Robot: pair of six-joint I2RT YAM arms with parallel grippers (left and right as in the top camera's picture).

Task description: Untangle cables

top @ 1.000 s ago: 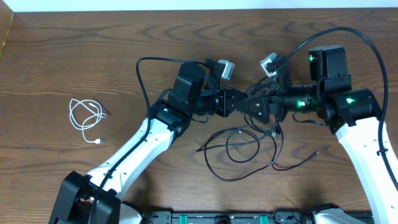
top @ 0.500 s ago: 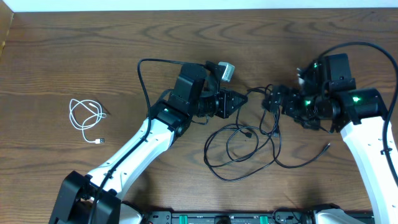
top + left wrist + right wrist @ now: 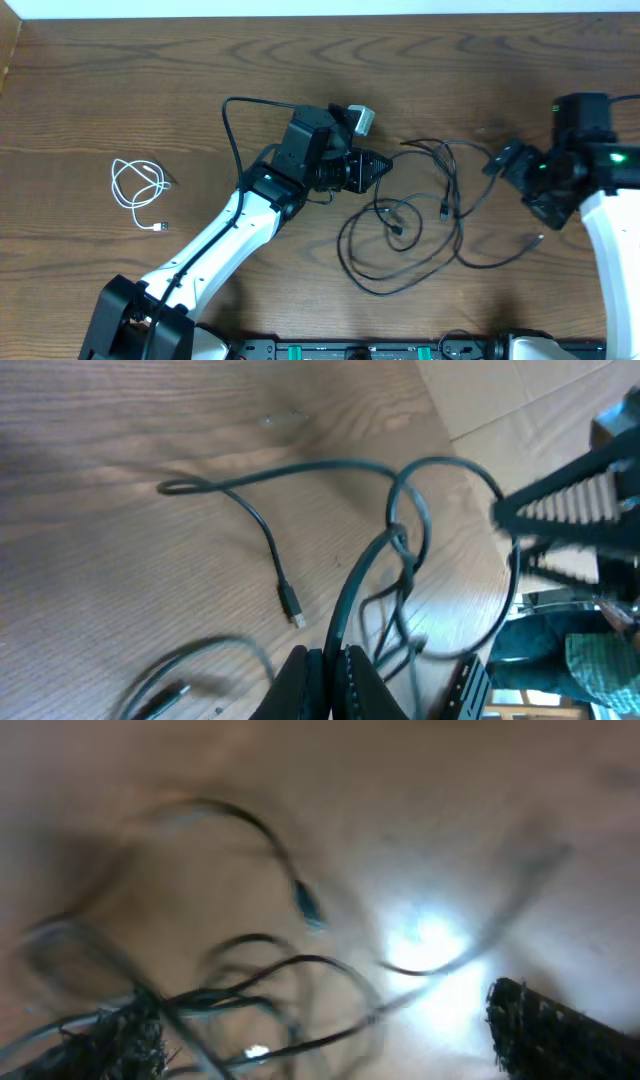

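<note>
Your left gripper (image 3: pixel 380 166): pinched shut on a black cable (image 3: pixel 352 580) of the tangle (image 3: pixel 400 222). Your right gripper (image 3: pixel 505 162): wide, holding nothing. White cable (image 3: pixel 135 188): coiled, well apart

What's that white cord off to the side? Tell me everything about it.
The thin white cable lies on the brown wooden table, on the robot's left side, in a loose roundish coil of a few loops. One end trails out of the coil and ends in a small plug. It looks smooth and flexible. Only the table touches it.
</note>
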